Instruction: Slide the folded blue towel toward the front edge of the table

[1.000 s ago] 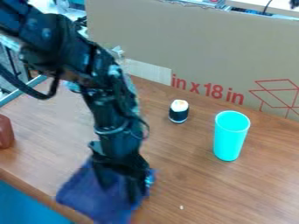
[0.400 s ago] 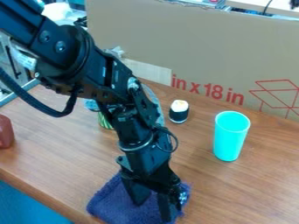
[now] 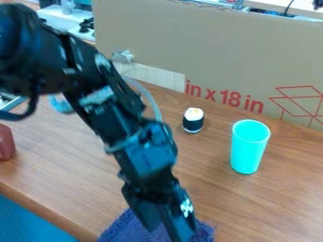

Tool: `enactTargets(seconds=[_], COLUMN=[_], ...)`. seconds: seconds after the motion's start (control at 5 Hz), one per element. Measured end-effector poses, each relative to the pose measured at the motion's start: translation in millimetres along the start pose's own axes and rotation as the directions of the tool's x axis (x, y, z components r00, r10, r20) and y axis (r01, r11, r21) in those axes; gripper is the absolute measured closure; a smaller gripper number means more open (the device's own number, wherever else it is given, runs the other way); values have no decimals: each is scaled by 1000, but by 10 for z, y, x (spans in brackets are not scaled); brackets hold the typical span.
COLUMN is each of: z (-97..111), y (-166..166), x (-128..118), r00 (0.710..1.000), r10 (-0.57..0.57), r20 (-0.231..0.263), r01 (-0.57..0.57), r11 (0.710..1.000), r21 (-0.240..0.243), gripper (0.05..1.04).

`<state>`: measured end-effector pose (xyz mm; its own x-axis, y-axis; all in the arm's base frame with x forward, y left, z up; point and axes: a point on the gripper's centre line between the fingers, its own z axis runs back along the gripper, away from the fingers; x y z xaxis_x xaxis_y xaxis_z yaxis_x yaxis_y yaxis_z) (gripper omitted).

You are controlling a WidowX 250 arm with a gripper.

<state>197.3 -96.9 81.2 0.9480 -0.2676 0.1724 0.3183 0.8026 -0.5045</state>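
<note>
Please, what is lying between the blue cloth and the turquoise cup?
In the camera view, only brown wooden tabletop lies between the blue cloth and the turquoise cup.

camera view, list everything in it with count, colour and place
cloth: one, dark blue, bottom edge, on the table
cup: one, turquoise, right, upright
small roll-shaped item: one, white and black, left of the cup
rimmed item: one, pale blue, partly behind the arm
block-like item: one, reddish brown, left edge
table: one, brown wood
cardboard: one, tan, red print, back
blue surface: one, bottom left
arm: one, black, from upper left
end effector: one, black, at the cloth
</note>
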Motion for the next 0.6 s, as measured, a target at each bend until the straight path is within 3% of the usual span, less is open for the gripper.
enactTargets(seconds=[0.2,0.4,0.6], z=[59,76,150], y=[91,149,231], x=[3,-16,-33], r00=[999,999,995], r10=[50,21,11], r20=[15,-24,-102], r01=[-51,-15,33], r11=[995,975,909], r21=[87,222,416], gripper=[83,83,83])
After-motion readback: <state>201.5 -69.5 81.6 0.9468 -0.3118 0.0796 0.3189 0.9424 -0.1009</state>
